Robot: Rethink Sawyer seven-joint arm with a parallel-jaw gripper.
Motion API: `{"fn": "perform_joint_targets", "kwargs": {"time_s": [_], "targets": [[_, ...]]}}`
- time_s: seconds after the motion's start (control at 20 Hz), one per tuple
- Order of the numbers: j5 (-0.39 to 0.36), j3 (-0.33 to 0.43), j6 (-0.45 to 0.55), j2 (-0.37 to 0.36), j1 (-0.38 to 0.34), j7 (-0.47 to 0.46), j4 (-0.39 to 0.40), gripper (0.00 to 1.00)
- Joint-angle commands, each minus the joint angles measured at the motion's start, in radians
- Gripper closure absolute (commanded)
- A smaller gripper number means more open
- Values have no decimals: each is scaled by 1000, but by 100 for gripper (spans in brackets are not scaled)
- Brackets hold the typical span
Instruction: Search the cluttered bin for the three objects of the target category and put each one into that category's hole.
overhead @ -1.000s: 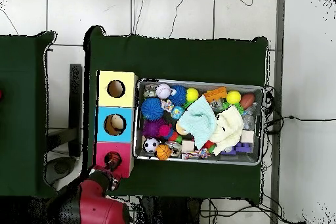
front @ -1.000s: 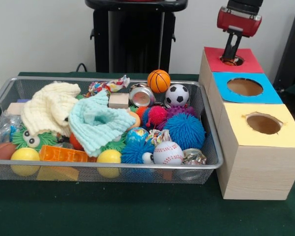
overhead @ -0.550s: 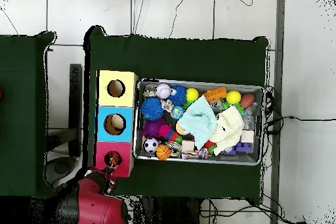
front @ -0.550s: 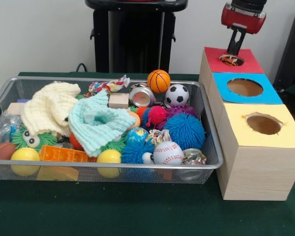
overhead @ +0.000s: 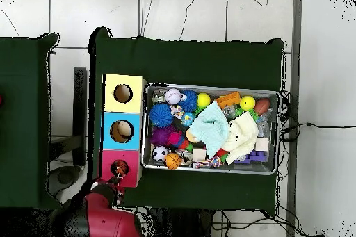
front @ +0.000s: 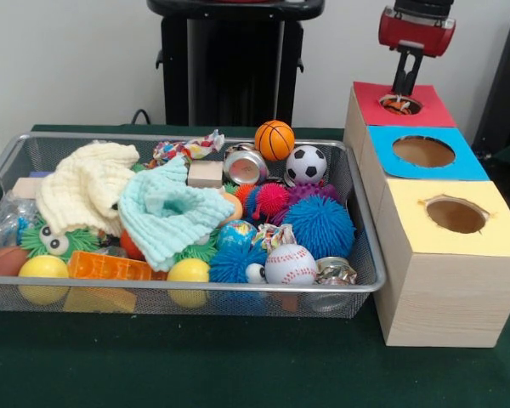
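Observation:
Three wooden boxes stand in a row beside the wire bin (front: 365,255). Their tops are red (front: 425,110), blue (front: 467,161) and yellow (front: 501,229), each with a round hole. Something orange and dark shows inside the red hole (front: 399,104) (overhead: 119,168). My gripper (front: 403,88) hangs just above that hole with nothing visibly in it; in the overhead view the gripper (overhead: 117,188) sits at the red box's near edge. In the bin lie a small basketball (front: 274,139), a soccer ball (front: 306,164) and a baseball (front: 290,264).
The bin (overhead: 274,168) also holds a mint cloth (front: 170,212), a cream cloth (front: 85,191), spiky blue (front: 320,225) and pink (front: 272,200) balls, yellow balls (front: 43,268), an orange block (front: 106,266), a wooden block (front: 205,173) and a tin (front: 244,166). A green cloth (front: 238,365) covers the table.
The gripper is still at the red hole and hangs at about the same height. In the overhead view the arm has barely moved.

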Motion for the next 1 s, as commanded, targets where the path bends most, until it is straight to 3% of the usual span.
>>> {"fn": "perform_joint_targets", "kwargs": {"time_s": [0.05,0.25,0.45,0.75,1.0], "targets": [[-15,178,-411,298,-102,371,-75,100],[-1,102,-310,264,-65,291,-116,100],[8,14,-108,238,-40,183,-188,100],[-22,16,-63,239,-72,161,-210,100],[-23,-57,142,237,-33,150,-270,100]]}}
